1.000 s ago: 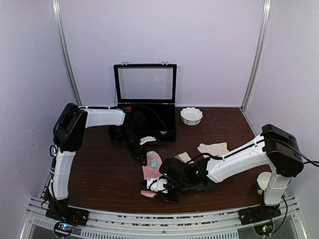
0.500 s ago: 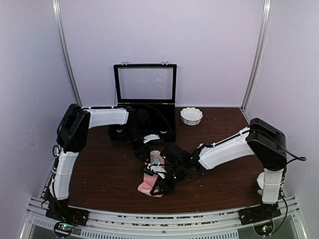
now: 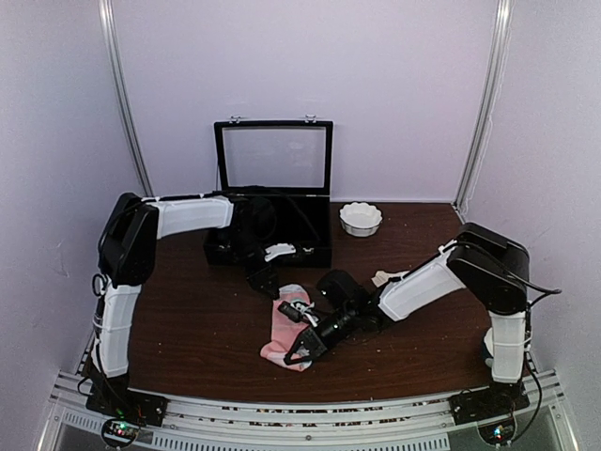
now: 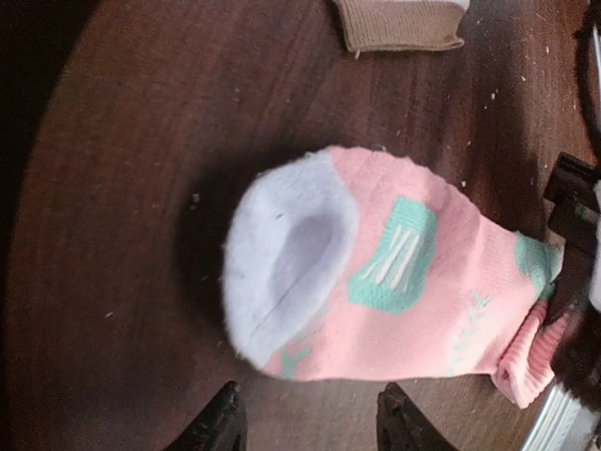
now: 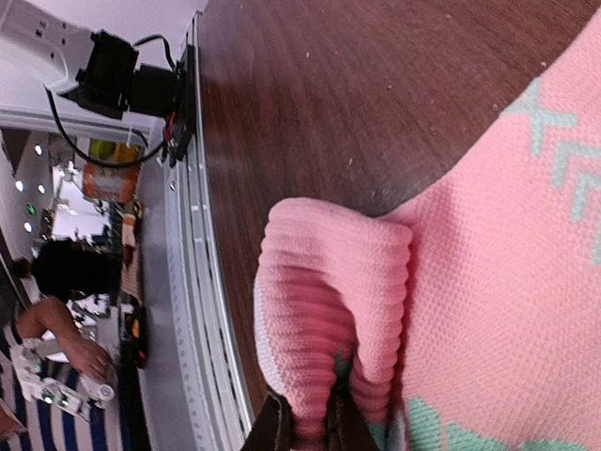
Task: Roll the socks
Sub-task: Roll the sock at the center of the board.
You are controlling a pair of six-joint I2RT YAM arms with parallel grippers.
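Observation:
The long pink sock [image 3: 284,324] with mint patches lies on the dark table in front of the box. In the left wrist view it [image 4: 413,282] lies flat with a pale rounded end [image 4: 286,258]. My right gripper [image 3: 305,345] is shut on its ribbed pink cuff [image 5: 338,291], which is pinched between the fingers and folded over. My left gripper [image 4: 310,427] is open and empty just above the table beside the sock's pale end; it also shows in the top view [image 3: 266,280]. The cream-beige sock [image 4: 399,23] lies apart, mostly hidden behind my right arm in the top view [image 3: 385,278].
A black box [image 3: 272,246] with its glass lid raised stands at the back. A white fluted bowl [image 3: 361,218] sits to its right. The metal rail [image 5: 192,310] of the table's front edge runs close to the held cuff.
My right arm is still over the sock, with the cuff in its gripper. The left gripper has drawn back a little toward the box. The cream sock is now mostly covered.

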